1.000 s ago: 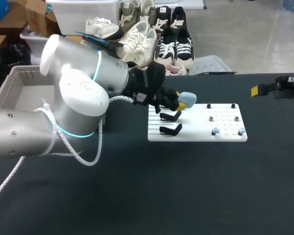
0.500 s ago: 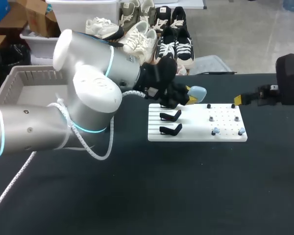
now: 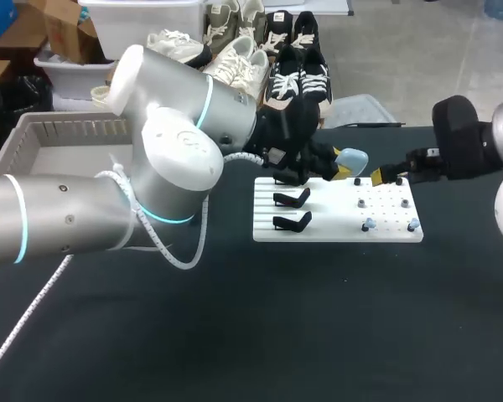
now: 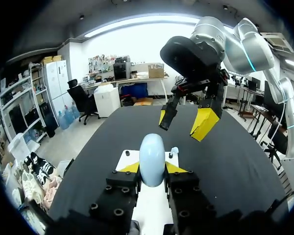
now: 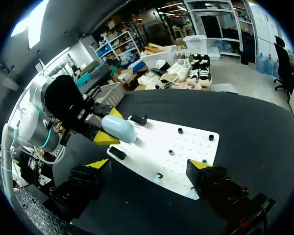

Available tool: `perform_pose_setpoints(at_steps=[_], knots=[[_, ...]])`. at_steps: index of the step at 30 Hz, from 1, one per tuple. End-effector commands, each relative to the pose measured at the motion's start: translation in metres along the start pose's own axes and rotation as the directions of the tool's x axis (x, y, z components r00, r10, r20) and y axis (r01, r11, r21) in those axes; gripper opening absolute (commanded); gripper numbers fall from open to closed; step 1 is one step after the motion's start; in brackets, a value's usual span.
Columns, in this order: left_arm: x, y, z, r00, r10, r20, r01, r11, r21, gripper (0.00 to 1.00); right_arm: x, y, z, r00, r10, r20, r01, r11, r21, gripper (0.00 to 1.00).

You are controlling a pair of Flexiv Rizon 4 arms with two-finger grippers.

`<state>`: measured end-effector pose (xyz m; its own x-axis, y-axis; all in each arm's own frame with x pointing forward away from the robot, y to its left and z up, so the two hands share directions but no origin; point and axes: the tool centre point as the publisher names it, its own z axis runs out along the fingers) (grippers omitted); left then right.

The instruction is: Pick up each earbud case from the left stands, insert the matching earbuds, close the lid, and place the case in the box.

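While my left claw [image 4: 152,169] pinches the pale blue case [image 4: 152,152] between its tips above the white board [image 3: 344,231], my right claw [image 5: 148,164] gapes wide, facing it without touching.

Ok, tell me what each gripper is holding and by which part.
The left gripper pinches the pale blue, smooth oval earbud case by its two sides near one end; the rest sticks out ahead. The right gripper is open, holding nothing.
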<state>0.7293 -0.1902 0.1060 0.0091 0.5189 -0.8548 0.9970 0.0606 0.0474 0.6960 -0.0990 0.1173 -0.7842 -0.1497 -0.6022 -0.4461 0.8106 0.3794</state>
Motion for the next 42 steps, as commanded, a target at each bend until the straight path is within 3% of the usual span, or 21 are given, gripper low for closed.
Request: perform_pose_setpoints(at_steps=[1,19,31,42], knots=[[-0.003,-0.002,0.0,1.0,0.004,-0.004,-0.004,1.0,0.008,0.0,-0.005,-0.005,0.008,1.0,-0.002,-0.001,0.002,0.997,-0.079,1.0],[0.0,-0.017,0.008,1.0,0.015,-0.015,-0.014,0.999,0.046,0.0,-0.012,-0.009,0.01,1.0,-0.016,0.0,0.016,0.996,-0.089,1.0],[-0.001,-0.033,0.008,0.999,0.034,-0.012,-0.033,0.996,0.08,0.0,-0.021,-0.01,-0.01,0.999,-0.035,0.037,0.036,0.998,-0.046,1.0],[-0.02,-0.032,-0.02,0.984,0.039,0.171,-0.049,0.997,0.058,0.0,0.002,-0.023,-0.049,0.998,0.035,0.048,-0.04,0.992,0.119,1.0]])
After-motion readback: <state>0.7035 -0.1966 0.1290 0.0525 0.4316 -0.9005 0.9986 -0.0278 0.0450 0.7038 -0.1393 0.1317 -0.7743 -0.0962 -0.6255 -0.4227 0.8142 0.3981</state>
